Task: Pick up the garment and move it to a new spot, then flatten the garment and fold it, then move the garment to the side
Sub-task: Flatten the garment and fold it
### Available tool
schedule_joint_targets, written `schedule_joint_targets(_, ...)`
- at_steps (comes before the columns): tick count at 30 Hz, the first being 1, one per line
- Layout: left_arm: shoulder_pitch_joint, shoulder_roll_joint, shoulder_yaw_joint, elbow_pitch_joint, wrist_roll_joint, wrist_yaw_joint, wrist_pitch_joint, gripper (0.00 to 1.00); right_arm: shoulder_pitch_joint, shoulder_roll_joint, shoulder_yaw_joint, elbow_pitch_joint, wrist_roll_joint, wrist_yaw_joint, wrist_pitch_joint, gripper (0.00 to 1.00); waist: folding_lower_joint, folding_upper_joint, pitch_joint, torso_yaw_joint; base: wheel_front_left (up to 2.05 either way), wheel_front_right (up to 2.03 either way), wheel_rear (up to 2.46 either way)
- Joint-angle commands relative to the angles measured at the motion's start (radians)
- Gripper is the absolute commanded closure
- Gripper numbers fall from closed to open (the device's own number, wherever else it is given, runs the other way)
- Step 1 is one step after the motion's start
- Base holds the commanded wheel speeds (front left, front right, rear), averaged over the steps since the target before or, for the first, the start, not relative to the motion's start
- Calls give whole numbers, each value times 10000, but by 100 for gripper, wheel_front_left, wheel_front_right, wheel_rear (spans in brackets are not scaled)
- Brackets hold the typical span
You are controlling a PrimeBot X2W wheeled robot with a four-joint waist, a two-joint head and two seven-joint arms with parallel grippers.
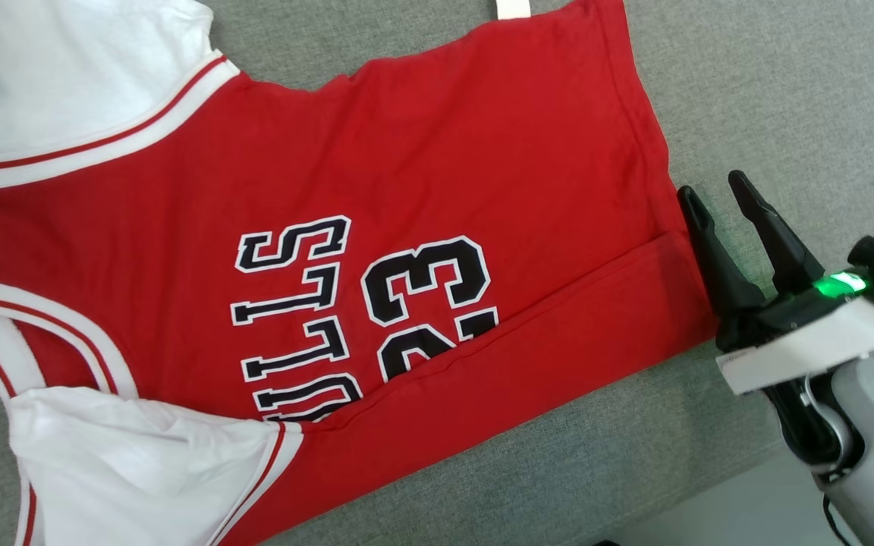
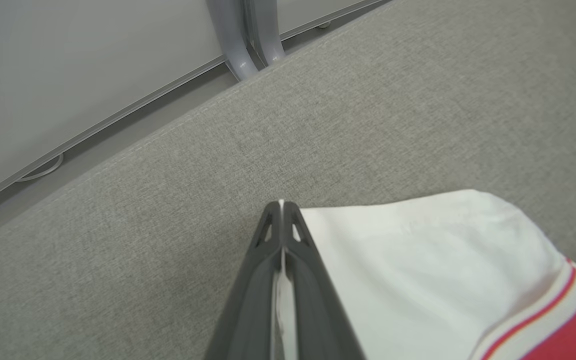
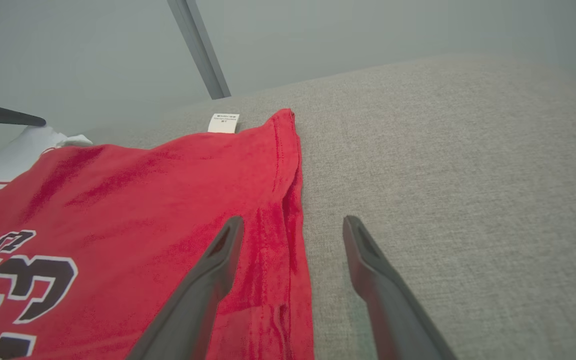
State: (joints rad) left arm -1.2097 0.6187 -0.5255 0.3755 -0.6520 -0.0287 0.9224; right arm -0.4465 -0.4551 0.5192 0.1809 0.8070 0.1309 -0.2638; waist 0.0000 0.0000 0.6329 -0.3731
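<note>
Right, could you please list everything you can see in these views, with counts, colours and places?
jersey: one, red with white sleeves and black-and-white lettering and a 23, spread on the padded surface, its near side folded over part of the numerals.
care label: one, white, sticking out at the jersey's hem.
padded surface: one, grey fabric, under the jersey.
metal posts: two, grey, beyond the surface's edge.
left gripper: one, dark, shut on the jersey's white sleeve.
right gripper: one, dark, open, at the jersey's hem, one finger over red cloth, the other over grey fabric.

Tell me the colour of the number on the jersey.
Number: black, outlined white; best in head view.
</note>
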Motion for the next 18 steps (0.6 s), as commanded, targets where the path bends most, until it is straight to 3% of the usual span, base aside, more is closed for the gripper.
schedule_joint_targets(1,180,35,38,-94,-96,-105,-35,100,-362,-136,130,275,121,-4,111,0,0,0,-141,123,0,0,0)
schedule_joint_targets(4,350,138,74,-432,-301,-244,-32,100,-1488,-157,596,854,385,-1,1130,0,0,0,-346,277,0,0,0)
schedule_joint_targets(8,639,350,96,-962,-535,-331,132,100,-3064,4,1066,1788,636,-12,3497,0,0,0,-588,499,0,0,0)
schedule_joint_targets(11,778,509,116,-1465,-656,-279,359,100,-4243,401,1075,2830,196,-10,5176,0,0,0,-693,705,0,0,0)
schedule_joint_targets(18,1119,851,116,-2826,-870,-61,920,100,-6046,1559,314,5088,-1308,-12,6734,0,0,0,-682,1076,0,0,0)
